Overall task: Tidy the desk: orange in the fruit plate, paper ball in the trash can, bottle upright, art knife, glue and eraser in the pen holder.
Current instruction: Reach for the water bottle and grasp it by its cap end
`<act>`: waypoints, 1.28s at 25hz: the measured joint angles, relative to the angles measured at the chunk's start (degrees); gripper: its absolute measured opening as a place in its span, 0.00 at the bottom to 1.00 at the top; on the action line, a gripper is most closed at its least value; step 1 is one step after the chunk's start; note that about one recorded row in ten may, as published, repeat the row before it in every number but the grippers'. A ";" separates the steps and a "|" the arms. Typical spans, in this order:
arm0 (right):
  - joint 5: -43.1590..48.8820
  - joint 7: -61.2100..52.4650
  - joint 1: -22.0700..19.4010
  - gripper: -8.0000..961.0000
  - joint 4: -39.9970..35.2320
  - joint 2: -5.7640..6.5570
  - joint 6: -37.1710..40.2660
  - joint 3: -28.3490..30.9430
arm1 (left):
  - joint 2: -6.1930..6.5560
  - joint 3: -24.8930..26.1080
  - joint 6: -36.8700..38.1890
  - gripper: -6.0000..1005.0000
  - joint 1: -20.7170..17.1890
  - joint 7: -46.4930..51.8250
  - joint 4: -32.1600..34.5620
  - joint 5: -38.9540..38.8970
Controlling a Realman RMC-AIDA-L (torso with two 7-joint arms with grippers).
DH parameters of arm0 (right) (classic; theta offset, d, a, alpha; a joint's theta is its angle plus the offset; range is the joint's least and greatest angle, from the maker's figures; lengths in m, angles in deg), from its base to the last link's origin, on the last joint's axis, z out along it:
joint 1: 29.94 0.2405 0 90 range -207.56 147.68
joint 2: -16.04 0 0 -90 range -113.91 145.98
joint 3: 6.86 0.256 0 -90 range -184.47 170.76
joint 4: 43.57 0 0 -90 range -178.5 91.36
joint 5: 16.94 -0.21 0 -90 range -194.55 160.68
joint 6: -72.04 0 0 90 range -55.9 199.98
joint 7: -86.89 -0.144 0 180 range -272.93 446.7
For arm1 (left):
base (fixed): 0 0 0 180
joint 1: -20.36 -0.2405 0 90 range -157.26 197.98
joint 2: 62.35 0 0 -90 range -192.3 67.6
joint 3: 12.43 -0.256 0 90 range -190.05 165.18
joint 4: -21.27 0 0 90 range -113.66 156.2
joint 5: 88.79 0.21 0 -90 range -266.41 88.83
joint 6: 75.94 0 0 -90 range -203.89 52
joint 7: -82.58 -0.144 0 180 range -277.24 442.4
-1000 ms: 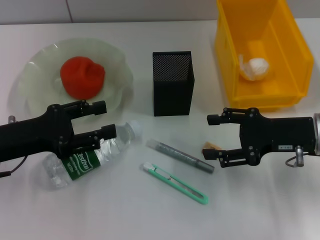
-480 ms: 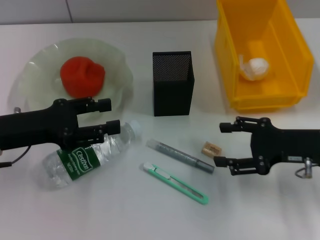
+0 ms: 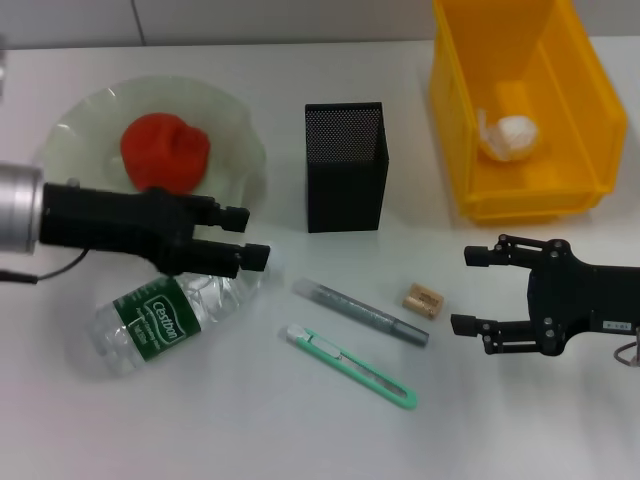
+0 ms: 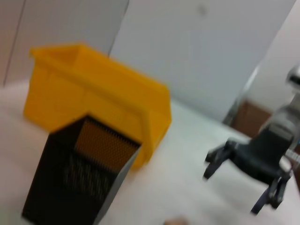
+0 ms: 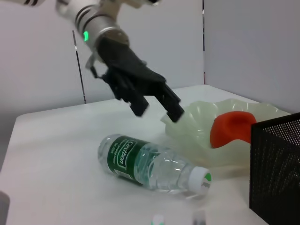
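The clear bottle (image 3: 165,318) with a green label lies on its side at the front left, also visible as the bottle (image 5: 150,161) in the right wrist view. My left gripper (image 3: 248,235) hovers open above its neck end, apart from it; the right wrist view shows that left gripper (image 5: 158,111) raised above the bottle. The orange (image 3: 165,152) sits in the pale fruit plate (image 3: 70,125). A paper ball (image 3: 515,135) lies in the yellow bin (image 3: 455,120). The grey glue stick (image 3: 360,312), green art knife (image 3: 350,365) and tan eraser (image 3: 422,299) lie before the black mesh pen holder (image 3: 345,165). My right gripper (image 3: 468,290) is open, to the right of the eraser.
The left wrist view shows the pen holder (image 4: 75,178) close by with the yellow bin (image 4: 93,93) behind it. The white table (image 3: 200,430) has bare surface along the front, and a grey wall runs along its back edge.
My left gripper has slid right along the bottle toward its neck and the arm has turned. My right gripper has drawn back to the right, uncovering the eraser.
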 joint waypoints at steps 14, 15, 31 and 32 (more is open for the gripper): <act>0.00 -0.24 0.21 0.86 0.00 -0.08 0.27 -0.05 | -3.48 -1.81 -0.14 0.71 13.66 20.00 9.54 21.91; 0.00 -0.29 0.20 0.86 -0.01 -0.08 0.29 -0.04 | -3.49 -2.66 -0.33 0.71 14.12 20.91 9.55 22.36; -0.06 -0.52 0.21 0.86 0.00 -0.28 0.37 0.67 | -4.01 -24.23 -9.39 0.71 16.54 31.77 10.21 29.12; -0.07 -0.57 0.24 0.86 0.00 -0.28 0.40 0.69 | -4.01 -24.23 -9.39 0.71 16.54 31.77 10.21 29.12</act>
